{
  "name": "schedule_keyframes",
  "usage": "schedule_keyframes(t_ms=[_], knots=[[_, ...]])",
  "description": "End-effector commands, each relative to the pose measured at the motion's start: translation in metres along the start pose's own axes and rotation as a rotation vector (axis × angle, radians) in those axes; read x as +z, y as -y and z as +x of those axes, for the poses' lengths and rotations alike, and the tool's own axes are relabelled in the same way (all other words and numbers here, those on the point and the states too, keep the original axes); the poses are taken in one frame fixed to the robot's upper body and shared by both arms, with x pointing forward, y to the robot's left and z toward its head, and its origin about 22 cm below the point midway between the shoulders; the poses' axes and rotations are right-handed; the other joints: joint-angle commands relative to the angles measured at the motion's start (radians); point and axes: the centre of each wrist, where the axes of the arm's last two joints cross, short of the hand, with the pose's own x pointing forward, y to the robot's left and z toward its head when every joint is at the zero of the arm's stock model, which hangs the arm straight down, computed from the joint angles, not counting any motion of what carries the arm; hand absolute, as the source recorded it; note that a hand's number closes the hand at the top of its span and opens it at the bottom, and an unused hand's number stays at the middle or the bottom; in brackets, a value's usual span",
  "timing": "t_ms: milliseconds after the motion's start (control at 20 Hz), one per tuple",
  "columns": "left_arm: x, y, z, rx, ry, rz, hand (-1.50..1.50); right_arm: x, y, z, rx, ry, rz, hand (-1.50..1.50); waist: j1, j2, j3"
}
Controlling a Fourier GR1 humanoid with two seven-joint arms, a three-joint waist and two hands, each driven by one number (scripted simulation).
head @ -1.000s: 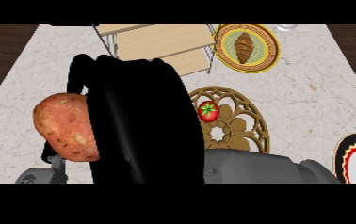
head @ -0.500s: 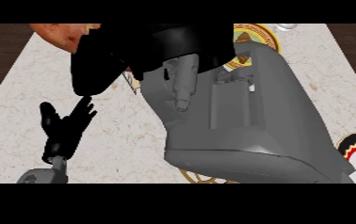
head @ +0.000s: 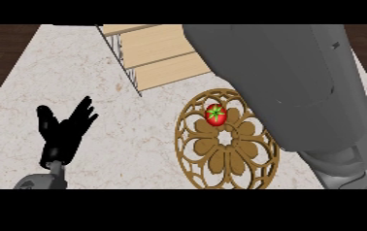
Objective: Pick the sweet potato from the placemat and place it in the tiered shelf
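The sweet potato shows nowhere in the head view. The wooden tiered shelf (head: 154,55) stands at the back, its slatted boards partly hidden behind my right forearm (head: 287,89), which runs up past the top edge. My right hand is out of sight beyond that edge. The round brown openwork placemat (head: 228,142) lies in front of the shelf with a small red tomato (head: 216,115) on it. My left hand (head: 64,128) rests at the lower left, fingers straight and spread, holding nothing.
The counter top (head: 86,79) is pale speckled stone, with a dark edge at the far left. My right forearm covers most of the right side.
My right arm has stretched farther toward the shelf, carrying hand and sweet potato out of view. The placemat and tomato have come into sight. My left hand has barely moved.
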Motion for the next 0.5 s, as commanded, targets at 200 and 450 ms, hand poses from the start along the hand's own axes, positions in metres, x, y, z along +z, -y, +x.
schedule_keyframes(t_ms=[200,450], knots=[[-0.002,0.003,-0.009,-0.018,-0.037,0.007,0.0,-0.041,-0.026,-0.047,0.068,0.007,0.073,1.5,0.002,0.005,-0.002],[0.0,0.004,-0.004,-0.001,-0.017,-0.008,0.0,-0.064,-0.025,-0.059,0.112,0.014,0.048,1.5,0.014,0.007,-0.002]])
